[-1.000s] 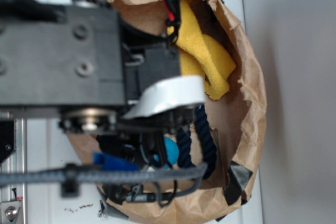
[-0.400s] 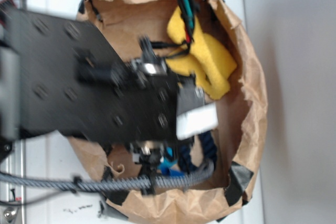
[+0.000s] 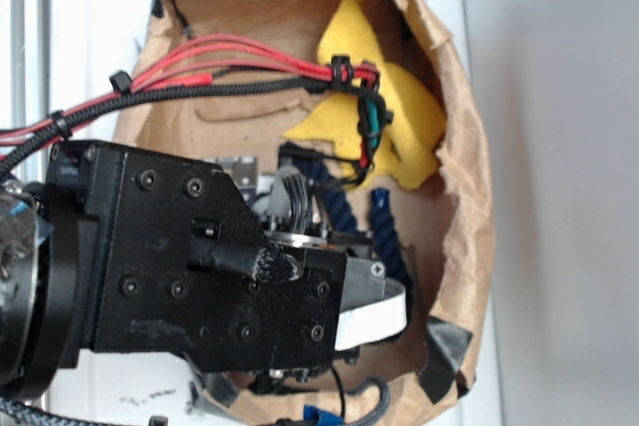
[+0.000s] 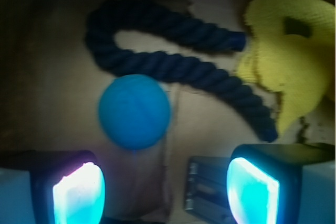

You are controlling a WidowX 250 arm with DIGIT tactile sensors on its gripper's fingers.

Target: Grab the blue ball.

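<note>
ball (image 4: pixel 134 111) touching rope (image 4: pixel 173 66), cloth (image 4: pixel 291 72) right

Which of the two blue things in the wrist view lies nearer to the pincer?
The blue ball, a smooth round sphere just above the open pincer. The dark navy rope curves behind it, farther away.

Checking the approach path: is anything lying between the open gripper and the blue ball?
No. In the wrist view the gripper sits just short of the blue ball, with only bare paper floor between. The dark rope lies beyond the ball.
</note>
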